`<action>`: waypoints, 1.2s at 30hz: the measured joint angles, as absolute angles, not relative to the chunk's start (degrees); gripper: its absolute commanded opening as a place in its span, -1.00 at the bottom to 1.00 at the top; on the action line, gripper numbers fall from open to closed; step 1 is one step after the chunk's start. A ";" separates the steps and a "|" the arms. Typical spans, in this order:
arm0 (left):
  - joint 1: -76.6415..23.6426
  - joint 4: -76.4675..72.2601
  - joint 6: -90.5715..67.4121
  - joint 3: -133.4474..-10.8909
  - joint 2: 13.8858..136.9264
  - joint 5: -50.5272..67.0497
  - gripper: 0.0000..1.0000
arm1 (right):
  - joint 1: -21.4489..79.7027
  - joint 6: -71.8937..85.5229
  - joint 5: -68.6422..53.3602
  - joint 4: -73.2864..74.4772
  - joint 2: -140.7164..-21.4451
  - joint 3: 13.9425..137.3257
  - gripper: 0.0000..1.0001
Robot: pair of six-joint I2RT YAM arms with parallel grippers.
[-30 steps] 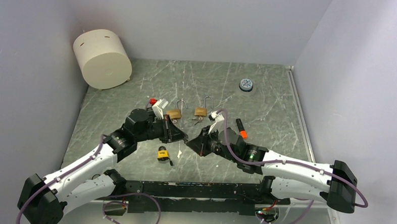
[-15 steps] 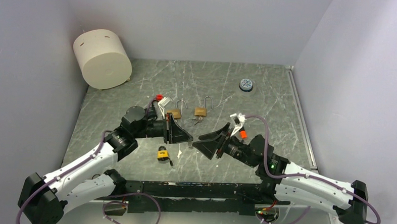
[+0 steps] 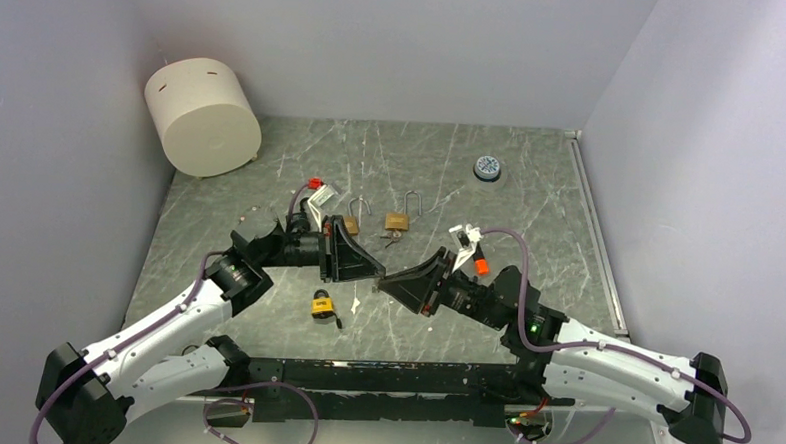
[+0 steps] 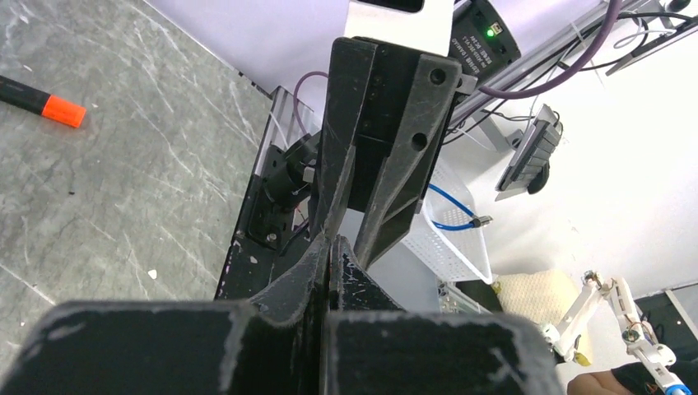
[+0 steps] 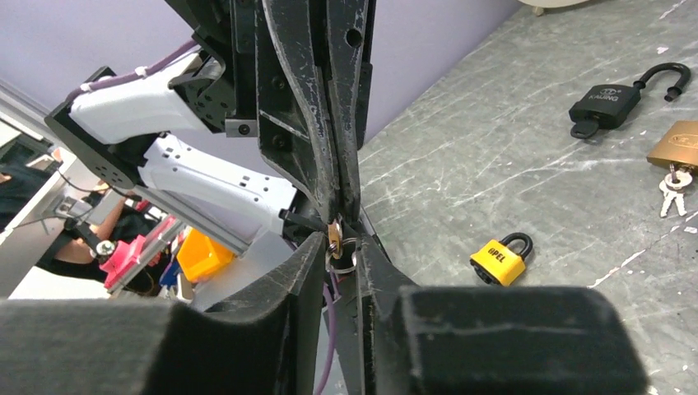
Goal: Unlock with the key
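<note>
Grey counter (image 3: 531, 188) lay beneath as the right gripper (image 5: 339, 247), having let go and backed off, returned with jaws narrowly parted round the key (image 5: 335, 234) pinched in the fully closed left gripper (image 5: 336, 216), leaving the yellow padlock (image 3: 320, 305) at 7 o'clock untouched.

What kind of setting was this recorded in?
Probably a robotics lab test booth: a grey marbled tabletop walled by plain lilac panels, with a yellow padlock and brass padlock laid out.
</note>
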State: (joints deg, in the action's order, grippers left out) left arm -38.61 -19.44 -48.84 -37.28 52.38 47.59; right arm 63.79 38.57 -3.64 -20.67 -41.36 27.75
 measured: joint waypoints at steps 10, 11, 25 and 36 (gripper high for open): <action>-38.63 -21.74 -49.21 -37.28 52.38 48.21 -0.95 | 63.79 38.61 -5.17 -23.11 -43.09 27.77 -0.64; -38.63 -21.85 -49.23 -37.28 52.38 48.21 -0.95 | 63.79 38.61 -5.21 -23.31 -43.13 27.77 -0.62; -38.83 -23.11 -49.41 -37.28 52.36 48.23 -0.95 | 63.77 39.35 -4.75 -24.99 -42.74 27.77 -0.92; -38.83 -18.17 -48.69 -38.15 51.88 45.10 0.71 | 63.79 39.05 -3.55 -24.51 -42.98 27.77 -1.00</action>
State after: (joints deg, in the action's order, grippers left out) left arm -38.83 -18.17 -48.69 -38.15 51.88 45.10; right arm 63.79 39.05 -3.55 -24.51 -42.98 27.77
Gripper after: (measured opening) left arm 0.513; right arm 0.010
